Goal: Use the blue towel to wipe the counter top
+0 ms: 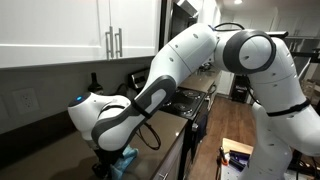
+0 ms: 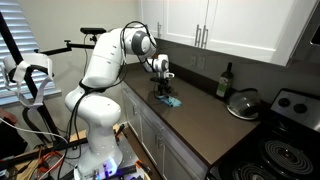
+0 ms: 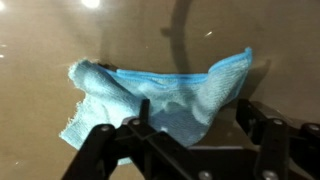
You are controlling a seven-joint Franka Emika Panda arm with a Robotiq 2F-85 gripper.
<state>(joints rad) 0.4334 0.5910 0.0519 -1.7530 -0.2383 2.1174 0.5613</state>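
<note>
The blue towel [image 3: 160, 88] lies crumpled on the brown counter top [image 3: 40, 50]. It also shows in both exterior views [image 2: 169, 100] [image 1: 126, 157], near the counter's front edge. My gripper [image 3: 193, 110] hangs just above the towel, open. Its two dark fingers stand wide apart on either side of the towel's near part. In an exterior view the gripper [image 2: 162, 86] points straight down over the towel. In the other exterior view the arm covers most of the gripper [image 1: 108, 150]. I cannot tell whether the fingertips touch the cloth.
A dark bottle [image 2: 225, 80] stands at the back wall. A pot with a glass lid [image 2: 243, 103] sits beside the stove [image 2: 290, 150]. White cabinets [image 2: 220, 25] hang above. The counter's front edge [image 2: 150, 112] runs close to the towel.
</note>
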